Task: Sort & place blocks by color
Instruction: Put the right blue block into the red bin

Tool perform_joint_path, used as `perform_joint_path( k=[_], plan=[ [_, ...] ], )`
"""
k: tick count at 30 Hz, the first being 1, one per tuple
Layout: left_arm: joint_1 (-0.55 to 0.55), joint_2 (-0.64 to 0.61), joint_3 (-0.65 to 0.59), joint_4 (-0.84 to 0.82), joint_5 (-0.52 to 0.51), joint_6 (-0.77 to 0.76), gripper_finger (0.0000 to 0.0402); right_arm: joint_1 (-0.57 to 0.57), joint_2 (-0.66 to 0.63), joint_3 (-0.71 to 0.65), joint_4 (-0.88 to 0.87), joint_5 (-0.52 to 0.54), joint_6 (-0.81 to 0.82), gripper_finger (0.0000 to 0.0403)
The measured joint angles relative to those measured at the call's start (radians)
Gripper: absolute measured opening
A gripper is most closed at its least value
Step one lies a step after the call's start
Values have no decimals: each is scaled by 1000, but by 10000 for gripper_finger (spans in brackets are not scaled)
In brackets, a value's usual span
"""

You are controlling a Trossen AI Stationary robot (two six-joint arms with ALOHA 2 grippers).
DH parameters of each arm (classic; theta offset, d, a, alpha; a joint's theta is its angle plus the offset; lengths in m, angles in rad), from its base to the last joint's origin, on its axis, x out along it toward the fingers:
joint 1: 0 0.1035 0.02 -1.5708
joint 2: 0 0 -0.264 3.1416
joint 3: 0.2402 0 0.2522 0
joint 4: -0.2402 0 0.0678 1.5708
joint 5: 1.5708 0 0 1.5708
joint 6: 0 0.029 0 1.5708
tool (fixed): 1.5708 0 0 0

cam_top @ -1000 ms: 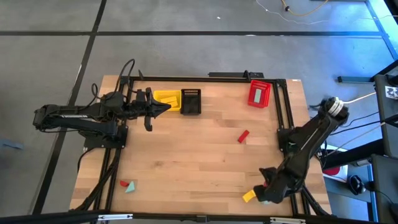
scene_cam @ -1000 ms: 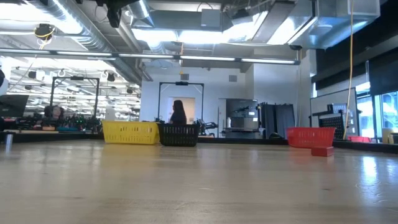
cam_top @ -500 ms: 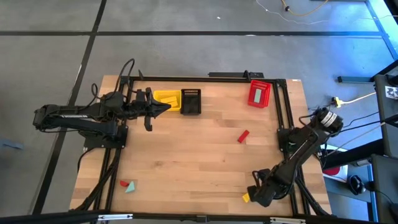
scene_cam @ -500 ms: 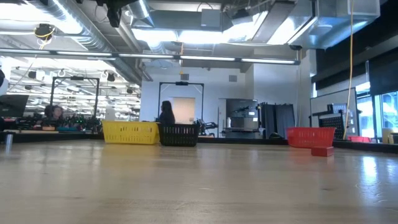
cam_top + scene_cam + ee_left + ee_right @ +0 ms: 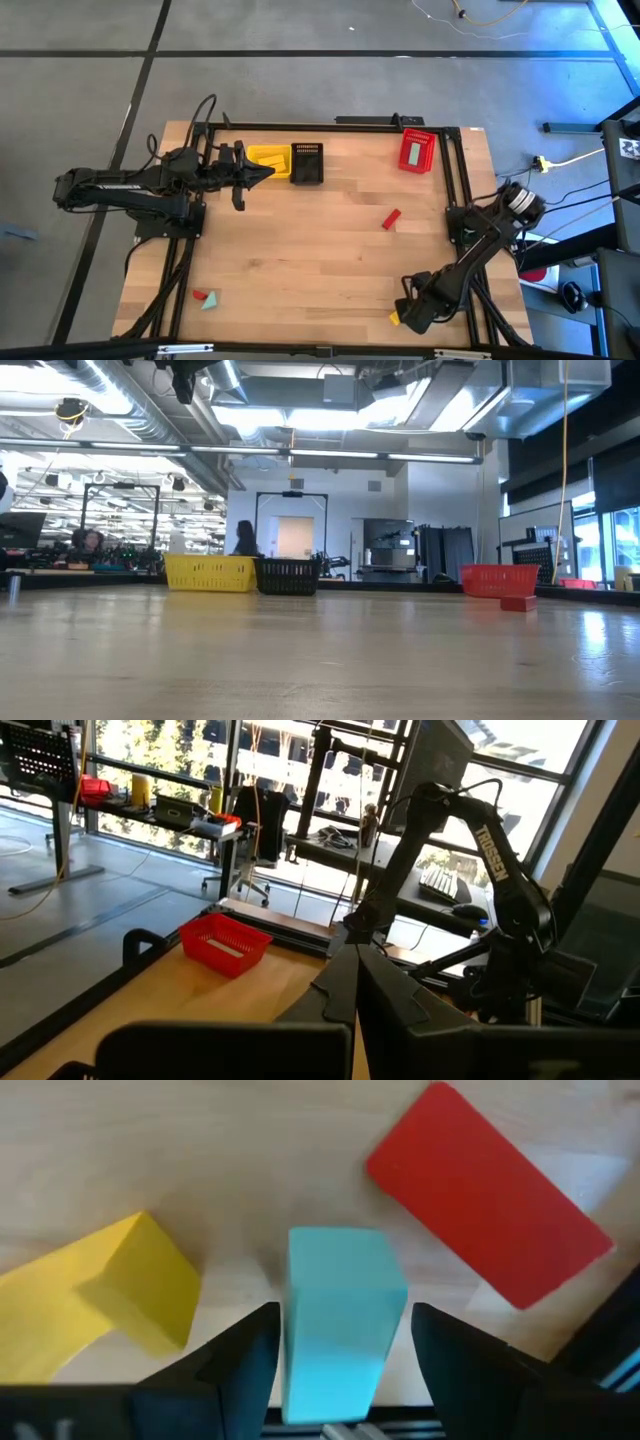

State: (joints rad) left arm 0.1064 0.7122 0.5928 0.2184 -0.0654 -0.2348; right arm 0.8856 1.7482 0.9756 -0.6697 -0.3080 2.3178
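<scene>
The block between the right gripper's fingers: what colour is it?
Pale teal block, seen best in the right wrist view.

Block (image 5: pixel 340 1320) between right gripper (image 5: pixel 345 1355) fingers

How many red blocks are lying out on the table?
3: one red block mid-table right, one near the front left corner beside a teal piece, one under the right gripper. Baskets may hide more.
</scene>
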Motion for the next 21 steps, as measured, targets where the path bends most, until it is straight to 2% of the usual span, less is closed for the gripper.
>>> perform_joint_path(
  k=[7,11,15,19,21],
  plan=[
    [0,0,0,0,0,0,0,0,25,0,9,1,-21,215],
    [0,0,0,0,0,0,0,-1,32,1,16,4,-24,178],
    [0,0,0,1,-1,0,0,-1,16,0,16,3,-114,135],
    [0,0,0,2,-4,0,0,0,-82,-1,-4,-6,-242,135],
    [0,0,0,2,-4,0,0,-5,-162,-1,-33,23,-303,135]
  ],
)
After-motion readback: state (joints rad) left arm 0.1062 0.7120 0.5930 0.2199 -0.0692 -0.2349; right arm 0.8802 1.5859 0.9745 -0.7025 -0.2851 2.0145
